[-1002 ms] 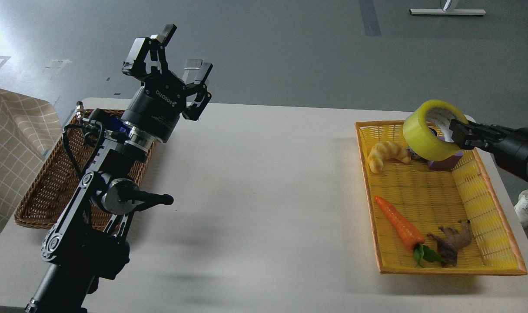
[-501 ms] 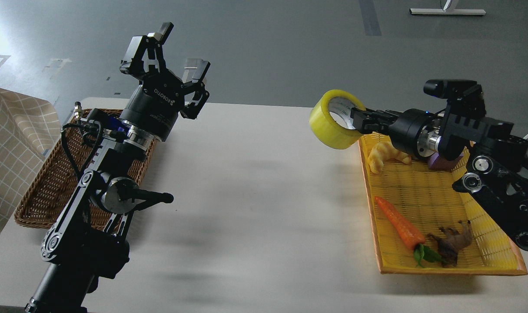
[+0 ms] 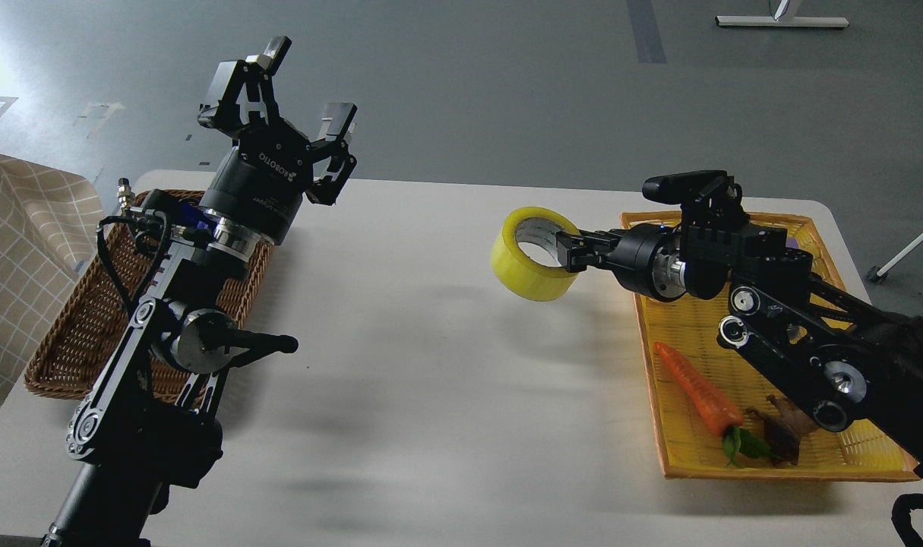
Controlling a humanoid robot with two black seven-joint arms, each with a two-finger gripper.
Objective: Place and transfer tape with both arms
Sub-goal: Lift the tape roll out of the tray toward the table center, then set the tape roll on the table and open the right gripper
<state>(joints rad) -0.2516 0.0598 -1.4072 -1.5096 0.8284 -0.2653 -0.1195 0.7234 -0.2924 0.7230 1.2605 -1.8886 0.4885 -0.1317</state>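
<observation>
The tape point(image 3: 523, 267), a yellow translucent roll with a grey-white core, hangs above the white table, right of its middle. My right gripper point(image 3: 569, 251) is shut on the roll's right rim and holds it clear of the tabletop, left of the yellow basket. My left gripper point(image 3: 290, 91) is open and empty, fingers spread and pointing up and away, above the far end of the brown wicker basket at the left.
A yellow basket point(image 3: 871, 463) at the right holds an orange carrot toy point(image 3: 696, 391) and a brown animal figure point(image 3: 784, 433); my right arm covers its far part. A brown wicker basket point(image 3: 66, 342) sits at the left. Checked cloth point(image 3: 20, 251) lies at the left edge.
My right arm has swung left out of the yellow basket, carrying the tape over the table and lower. My left gripper has drifted slightly left and stays open.
</observation>
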